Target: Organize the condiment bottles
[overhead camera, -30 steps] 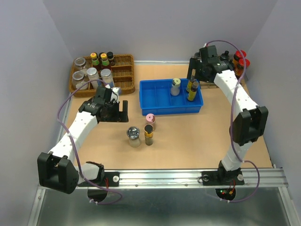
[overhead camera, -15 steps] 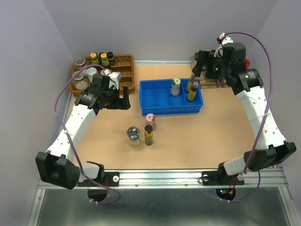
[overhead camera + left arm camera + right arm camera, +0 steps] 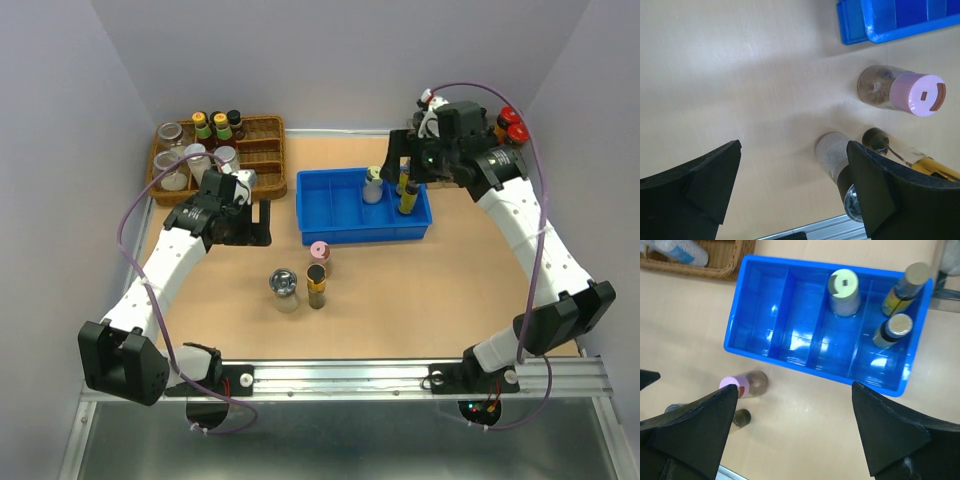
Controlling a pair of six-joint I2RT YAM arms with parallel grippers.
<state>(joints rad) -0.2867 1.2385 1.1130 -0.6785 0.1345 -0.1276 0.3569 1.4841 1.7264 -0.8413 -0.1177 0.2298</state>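
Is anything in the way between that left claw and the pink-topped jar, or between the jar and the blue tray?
Nothing visible. Only bare table lies between the open left claw and the pink-topped jar, and between the jar and the blue tray.

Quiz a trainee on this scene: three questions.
1. True or false: the clear jar with the pink lid stands on the tan tabletop, outside the blue plastic divided tray.
2. How many bottles and jars stand inside that tray?
3. The left gripper is: A) shut on a jar; B) open and empty; C) out of view.
Key: 1 true; 2 three (pale-green-lidded jar, two slim bottles); 3 B.
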